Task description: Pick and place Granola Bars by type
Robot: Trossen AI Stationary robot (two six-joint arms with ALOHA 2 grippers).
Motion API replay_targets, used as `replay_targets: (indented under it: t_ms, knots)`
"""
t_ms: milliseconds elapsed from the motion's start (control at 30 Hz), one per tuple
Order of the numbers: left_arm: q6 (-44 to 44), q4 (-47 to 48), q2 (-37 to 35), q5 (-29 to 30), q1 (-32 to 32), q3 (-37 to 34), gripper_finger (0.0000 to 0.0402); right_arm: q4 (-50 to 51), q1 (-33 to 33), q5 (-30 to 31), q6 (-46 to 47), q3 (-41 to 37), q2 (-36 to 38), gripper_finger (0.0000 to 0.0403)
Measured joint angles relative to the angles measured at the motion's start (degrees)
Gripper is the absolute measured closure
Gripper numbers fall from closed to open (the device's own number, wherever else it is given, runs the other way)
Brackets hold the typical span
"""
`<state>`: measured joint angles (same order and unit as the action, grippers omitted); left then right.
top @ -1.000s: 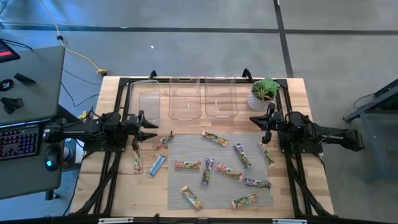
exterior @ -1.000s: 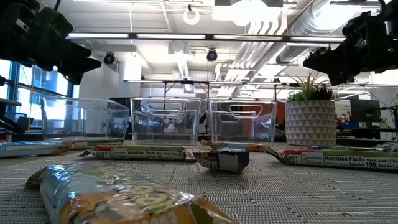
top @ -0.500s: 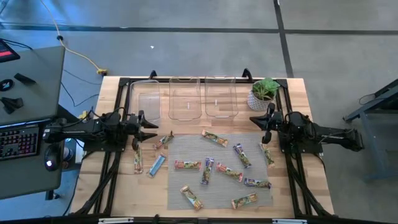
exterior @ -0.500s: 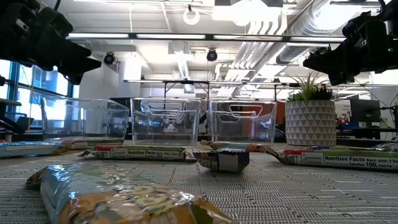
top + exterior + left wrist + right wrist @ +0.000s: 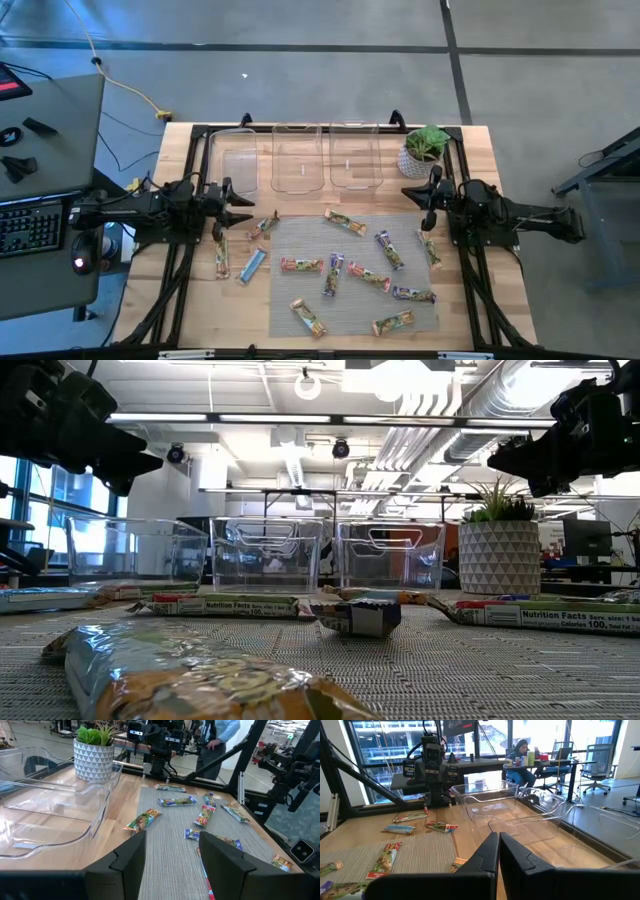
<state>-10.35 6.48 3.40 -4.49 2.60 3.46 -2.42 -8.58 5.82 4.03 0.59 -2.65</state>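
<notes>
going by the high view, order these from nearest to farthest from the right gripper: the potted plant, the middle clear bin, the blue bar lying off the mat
1. The potted plant, just behind the right gripper at the table's back right.
2. The middle clear bin, along the back edge, left of the plant.
3. The blue bar, on bare wood off the mat's left edge, nearer the left gripper.

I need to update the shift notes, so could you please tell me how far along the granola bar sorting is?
Nothing looks done: the three clear plastic bins are empty. Nothing is in hand: the left gripper is open, the right gripper shut and empty. All the shiny wrapped granola bars remain scattered on the grey mat and wooden table.
</notes>
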Motion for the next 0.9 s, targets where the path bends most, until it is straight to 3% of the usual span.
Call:
replay_targets:
  t_ms: [900]
  knots:
    - [0.0, -0.7, 0.0, 2.6, 0.0, -0.1, 0.0224, 0.0, 0.0, 0.0, 0.0, 0.0, 0.0, 0.0402]
